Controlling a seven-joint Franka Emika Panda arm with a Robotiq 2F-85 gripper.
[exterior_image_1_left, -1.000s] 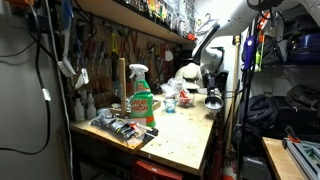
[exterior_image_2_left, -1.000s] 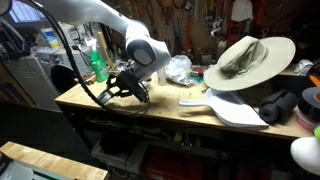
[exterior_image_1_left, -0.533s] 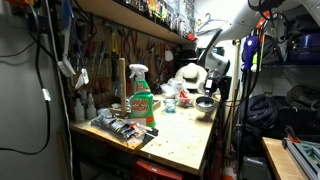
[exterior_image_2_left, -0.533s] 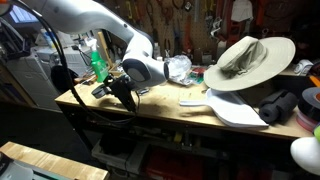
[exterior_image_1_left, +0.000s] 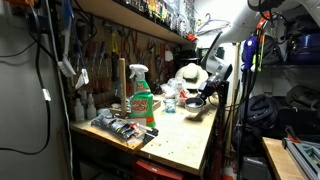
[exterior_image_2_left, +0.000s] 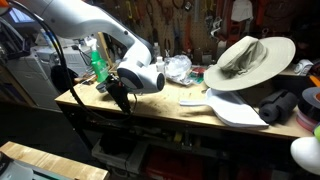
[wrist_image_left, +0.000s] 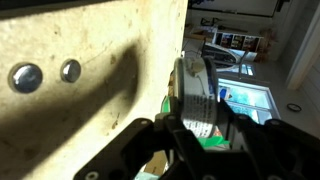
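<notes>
Wrist view shows end effector (wrist_image_left: 203, 126) clamping bowl (wrist_image_left: 195, 85) (rim edge-on).

Dark round pan (exterior_image_1_left: 193, 103) — open side up, clamped in the pincer (wrist_image_left: 208, 130)

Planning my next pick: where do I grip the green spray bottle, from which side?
Probably the narrow neck of the green spray bottle under its white trigger head, coming level from the side away from the wooden post: it stands upright, the post close beside.

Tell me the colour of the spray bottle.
The spray bottle is green, clearest in an exterior view.
</notes>
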